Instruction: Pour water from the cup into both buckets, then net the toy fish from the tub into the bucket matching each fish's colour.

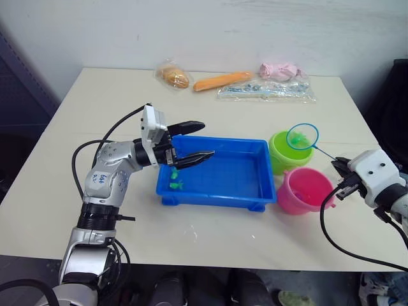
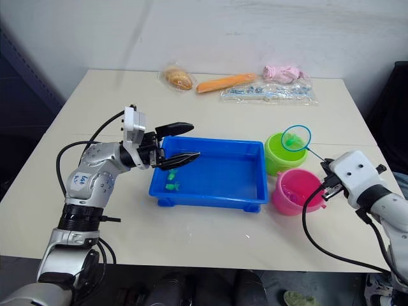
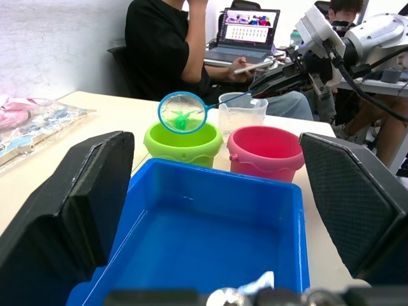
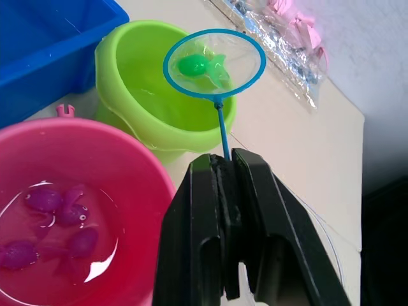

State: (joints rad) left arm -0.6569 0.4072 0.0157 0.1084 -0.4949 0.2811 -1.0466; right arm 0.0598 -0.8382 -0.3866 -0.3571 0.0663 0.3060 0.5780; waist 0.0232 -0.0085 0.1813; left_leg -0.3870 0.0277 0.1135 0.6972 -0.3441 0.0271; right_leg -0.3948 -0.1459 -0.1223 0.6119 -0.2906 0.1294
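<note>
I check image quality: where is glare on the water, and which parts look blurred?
Right wrist view: bright glare patches on the water in the pink bucket; the right gripper, holding the net, is soft up close. Left wrist view: the left gripper fingers look blurred.

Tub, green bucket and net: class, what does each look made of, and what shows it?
Tub: glossy blue plastic, probably moulded, given its rolled rim. Green bucket: smooth lime plastic, shiny. Net: fine see-through mesh in a blue hoop; the fish shows through.
</note>
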